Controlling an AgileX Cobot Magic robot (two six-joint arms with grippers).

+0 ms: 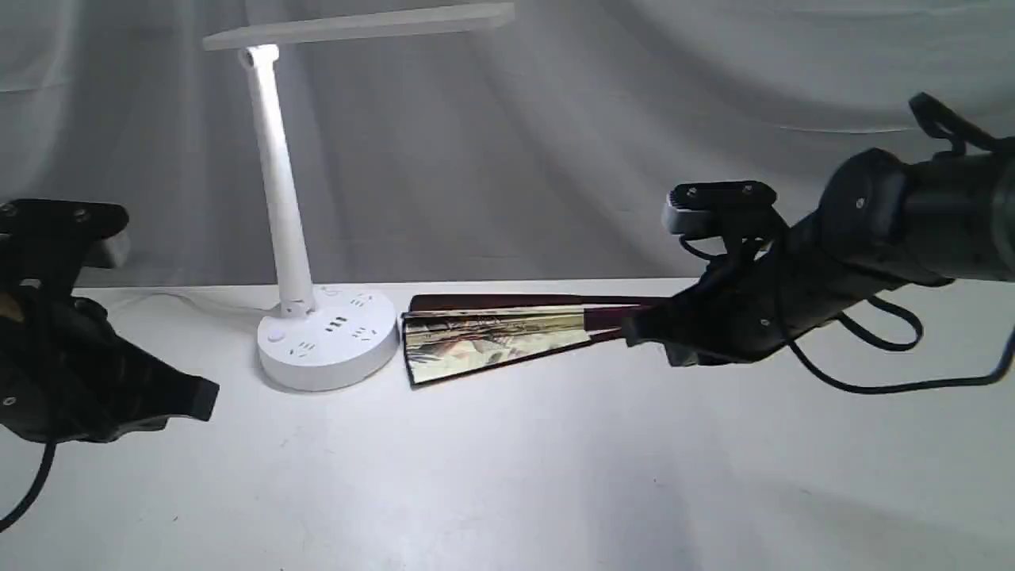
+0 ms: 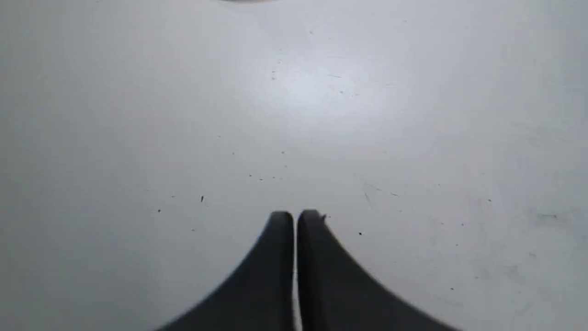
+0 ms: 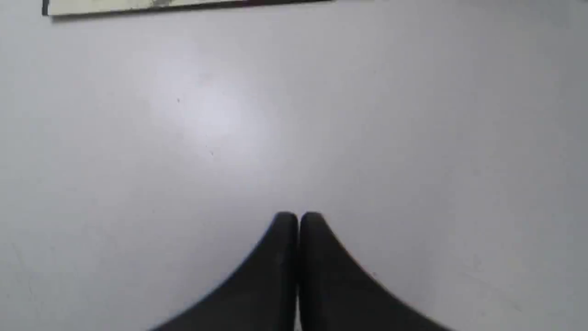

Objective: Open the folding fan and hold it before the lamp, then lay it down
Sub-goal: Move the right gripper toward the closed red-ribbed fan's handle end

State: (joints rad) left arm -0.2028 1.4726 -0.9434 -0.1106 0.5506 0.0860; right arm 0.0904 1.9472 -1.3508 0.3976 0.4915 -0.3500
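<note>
The desk (image 1: 507, 476) is carrying the lamp (image 1: 277, 198), with the folding fan (image 1: 492, 337) lying nearly closed just beside its base. The right tool (image 1: 634, 329) and left tool (image 2: 295, 216) are hanging clenched and empty. Opening seemingly isn't begun; next, one tool needs releasing to grasp the ribs.

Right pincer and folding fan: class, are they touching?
Apart. The right wrist view shows the shut right pincer over bare table, with the folding fan well beyond its tips.
</note>
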